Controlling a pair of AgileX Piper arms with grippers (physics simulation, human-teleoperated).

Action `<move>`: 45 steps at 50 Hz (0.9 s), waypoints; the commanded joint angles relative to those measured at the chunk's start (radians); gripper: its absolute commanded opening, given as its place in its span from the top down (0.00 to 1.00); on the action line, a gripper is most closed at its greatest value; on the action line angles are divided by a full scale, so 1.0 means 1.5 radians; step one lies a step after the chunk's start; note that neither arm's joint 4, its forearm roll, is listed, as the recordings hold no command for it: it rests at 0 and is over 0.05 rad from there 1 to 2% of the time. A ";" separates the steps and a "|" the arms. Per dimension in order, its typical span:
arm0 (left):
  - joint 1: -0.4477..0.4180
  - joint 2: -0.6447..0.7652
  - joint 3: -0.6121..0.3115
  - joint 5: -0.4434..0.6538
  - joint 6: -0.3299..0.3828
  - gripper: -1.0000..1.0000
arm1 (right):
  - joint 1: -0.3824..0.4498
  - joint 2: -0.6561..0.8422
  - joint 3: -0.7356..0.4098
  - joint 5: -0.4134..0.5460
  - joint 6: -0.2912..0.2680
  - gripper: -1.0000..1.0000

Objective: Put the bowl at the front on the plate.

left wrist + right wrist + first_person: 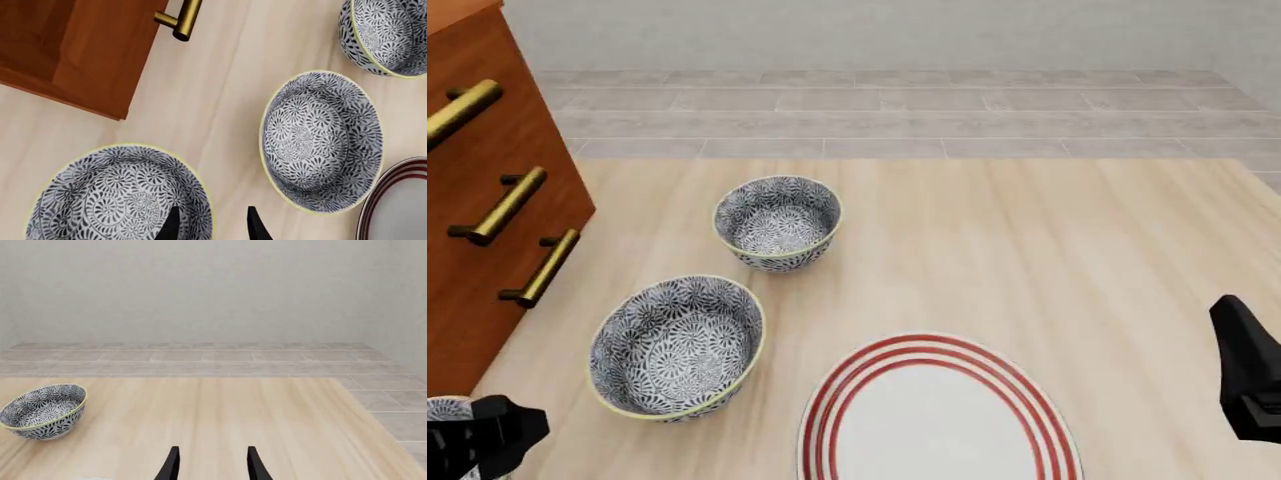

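The bowl [113, 195] at the front, white with a dense blue-grey floral pattern, lies right under my left gripper [213, 226]. The gripper is open, with one fingertip [172, 225] over the bowl's inside and the other just outside its rim. In the front view only a sliver of the bowl [441, 408] shows at the lower left corner, behind the left gripper [478, 440]. The plate [827, 420], white with red rings, lies at the front centre; its edge [373, 200] shows in the left wrist view. My right gripper [212, 467] is open and empty over bare table at the right [1244, 370].
Two more patterned bowls stand behind the front one: a middle bowl [677, 345] [320, 142] close to the plate's left edge, and a far bowl [777, 222] [390, 35] [43, 412]. A wooden cabinet [481, 200] with brass handles [180, 20] borders the left side.
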 commanded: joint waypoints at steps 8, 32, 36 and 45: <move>-0.014 0.004 0.028 -0.025 -0.024 0.00 | 0.000 -0.003 0.000 0.002 0.000 0.00; 0.001 0.051 0.071 -0.101 -0.014 0.00 | 0.000 -0.003 0.000 0.003 0.000 0.00; 0.001 0.060 0.080 -0.114 -0.016 0.00 | 0.000 -0.003 0.000 0.002 0.000 0.00; 0.000 0.079 0.089 -0.140 -0.019 0.00 | 0.000 -0.003 0.000 0.002 0.000 0.00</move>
